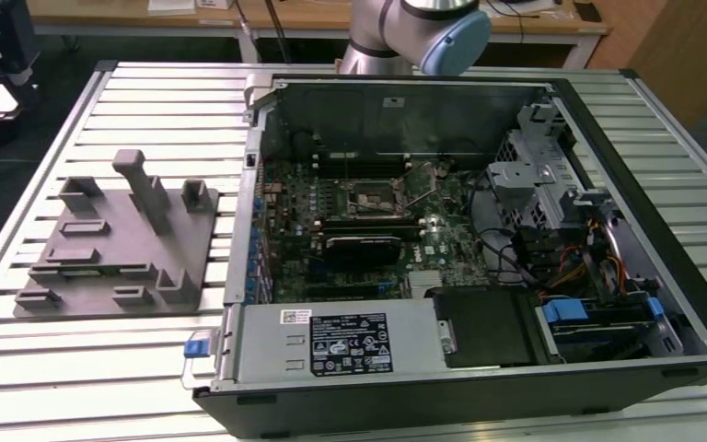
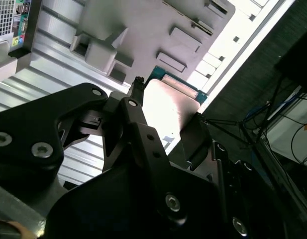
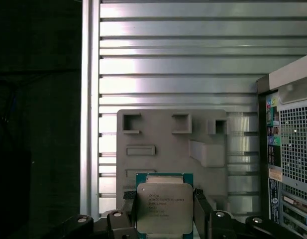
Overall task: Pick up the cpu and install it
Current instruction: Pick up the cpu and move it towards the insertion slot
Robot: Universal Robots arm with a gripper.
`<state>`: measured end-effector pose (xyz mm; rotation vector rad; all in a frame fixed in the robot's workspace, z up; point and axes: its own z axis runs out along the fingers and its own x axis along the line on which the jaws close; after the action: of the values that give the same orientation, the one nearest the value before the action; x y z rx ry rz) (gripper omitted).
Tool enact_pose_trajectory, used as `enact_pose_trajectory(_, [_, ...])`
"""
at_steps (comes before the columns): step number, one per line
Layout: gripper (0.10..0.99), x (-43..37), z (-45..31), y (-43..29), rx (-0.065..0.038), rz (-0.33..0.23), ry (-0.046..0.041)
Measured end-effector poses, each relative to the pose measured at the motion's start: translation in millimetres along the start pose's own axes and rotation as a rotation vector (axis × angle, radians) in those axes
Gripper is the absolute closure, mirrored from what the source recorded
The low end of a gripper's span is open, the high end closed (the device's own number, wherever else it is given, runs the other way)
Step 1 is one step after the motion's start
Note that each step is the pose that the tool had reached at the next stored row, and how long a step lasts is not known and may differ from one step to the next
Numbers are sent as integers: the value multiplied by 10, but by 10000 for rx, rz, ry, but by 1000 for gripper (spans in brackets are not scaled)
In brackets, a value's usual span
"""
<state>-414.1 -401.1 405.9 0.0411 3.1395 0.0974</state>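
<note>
First wrist view, looking down past the gripper (image 3: 164, 215): the cpu (image 3: 164, 201) is clamped flat between the two black fingers (image 3: 129, 213). One finger presses on each of two opposite edges. The silvery top faces the camera, with a thin green rim showing around it. The jaws are closed to just the chip's width.

The chip hangs in the air above the grey plastic fixture (image 3: 168, 142) and is apart from it. The fixture lies on the slatted metal table (image 3: 193, 59), just beside the computer case (image 3: 287, 149).

In the second wrist view the same grip shows from a low angle. The pale plate sits between the fingertips, and the fixture and the table slats lie well beyond it.

In the exterior view the case lies open on the table, with the fixture to the exterior view's left of it. The motherboard (image 1: 434, 253) is exposed. Its socket (image 1: 372, 196) sits near the middle of the board, with a metal frame tilted up beside it. The arm (image 1: 409, 32) rises behind the far wall of the case.
</note>
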Motion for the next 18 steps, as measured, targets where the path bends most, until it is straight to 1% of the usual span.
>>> enact_pose_trajectory(8, [545,-232,0,6,-1,0,11])
enact_pose_trajectory(18, [545,-496,1,13,0,1,21])
